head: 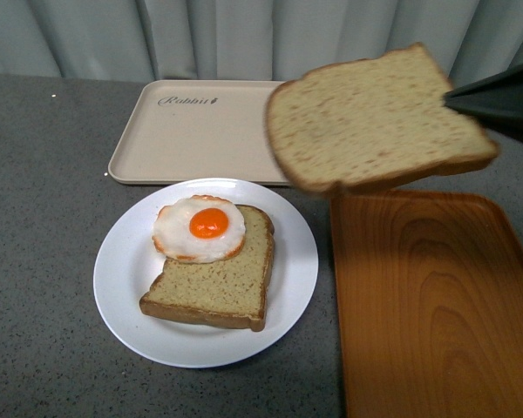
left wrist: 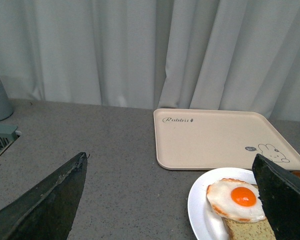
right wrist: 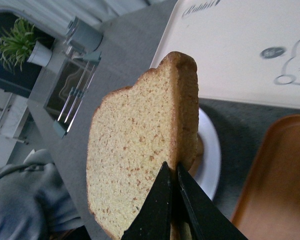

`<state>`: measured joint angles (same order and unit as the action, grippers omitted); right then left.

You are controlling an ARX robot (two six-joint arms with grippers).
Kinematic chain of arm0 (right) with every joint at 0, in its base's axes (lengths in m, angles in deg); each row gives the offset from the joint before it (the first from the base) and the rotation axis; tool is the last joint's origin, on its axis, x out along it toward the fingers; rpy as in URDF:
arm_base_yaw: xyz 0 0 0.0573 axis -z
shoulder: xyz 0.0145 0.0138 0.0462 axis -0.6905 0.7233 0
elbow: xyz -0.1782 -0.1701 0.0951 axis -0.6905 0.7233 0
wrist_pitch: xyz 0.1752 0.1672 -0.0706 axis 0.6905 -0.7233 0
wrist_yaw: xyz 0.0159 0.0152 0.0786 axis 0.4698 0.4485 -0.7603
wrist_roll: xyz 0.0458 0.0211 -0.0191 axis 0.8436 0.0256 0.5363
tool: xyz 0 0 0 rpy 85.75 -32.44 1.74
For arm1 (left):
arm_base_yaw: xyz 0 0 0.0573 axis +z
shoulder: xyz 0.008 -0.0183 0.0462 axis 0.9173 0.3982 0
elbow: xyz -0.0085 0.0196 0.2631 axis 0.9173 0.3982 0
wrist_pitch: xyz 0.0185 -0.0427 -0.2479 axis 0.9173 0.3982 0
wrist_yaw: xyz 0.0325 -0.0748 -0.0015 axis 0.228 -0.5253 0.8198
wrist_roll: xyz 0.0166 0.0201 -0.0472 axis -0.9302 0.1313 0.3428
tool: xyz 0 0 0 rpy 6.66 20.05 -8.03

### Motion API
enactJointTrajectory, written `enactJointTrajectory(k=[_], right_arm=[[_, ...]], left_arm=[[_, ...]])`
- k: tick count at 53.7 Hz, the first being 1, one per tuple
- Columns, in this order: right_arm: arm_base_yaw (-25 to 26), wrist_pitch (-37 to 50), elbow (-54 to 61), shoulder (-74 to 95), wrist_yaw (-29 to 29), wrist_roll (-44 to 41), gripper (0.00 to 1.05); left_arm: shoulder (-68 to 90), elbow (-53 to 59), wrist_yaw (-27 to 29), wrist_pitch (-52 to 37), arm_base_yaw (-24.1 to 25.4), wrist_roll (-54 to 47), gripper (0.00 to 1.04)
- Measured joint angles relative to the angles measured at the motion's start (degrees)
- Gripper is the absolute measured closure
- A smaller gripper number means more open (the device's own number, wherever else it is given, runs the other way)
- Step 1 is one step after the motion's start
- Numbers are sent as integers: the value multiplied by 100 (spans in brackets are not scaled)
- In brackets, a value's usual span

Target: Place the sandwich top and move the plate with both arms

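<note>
Speckled tan sandwich top (head: 375,117), apparently flat

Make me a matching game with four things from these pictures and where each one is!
Things:
1. tan-brown speckled sandwich top
2. white-and-orange fried egg
3. beige rabbit-marked tray
4. orange wood-grain tray

Places:
A. to the right of the round white plate
B. pinched in the black right gripper, up in the air
C. behind the plate, near the grey curtain
D. on the bread slice lying on the plate

Pairs: 1-B, 2-D, 3-C, 4-A
</note>
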<state>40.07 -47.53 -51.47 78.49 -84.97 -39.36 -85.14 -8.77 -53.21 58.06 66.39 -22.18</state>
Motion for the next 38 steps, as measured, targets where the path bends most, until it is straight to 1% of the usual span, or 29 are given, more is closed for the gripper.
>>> enactJointTrajectory(k=[2,8,18,22,27,38], right_arm=[[-227,46,-63,155,70,83,103],[-693,79,-280,551,232,243,103],[-1211,52,-629,1047,586,398,103],[-1340,-50,-721,1198,730,391,103],[-1453,22,-756,1467,938,376,103],[-1499,57,-798,1915,1235,299,103]], left_arm=[[0,0,0,0,0,0,6],[0,0,0,0,0,0,6],[0,0,0,0,0,2,6],[0,0,0,0,0,0,6],[0,0,0,0,0,0,6],[0,0,0,0,0,0,6]])
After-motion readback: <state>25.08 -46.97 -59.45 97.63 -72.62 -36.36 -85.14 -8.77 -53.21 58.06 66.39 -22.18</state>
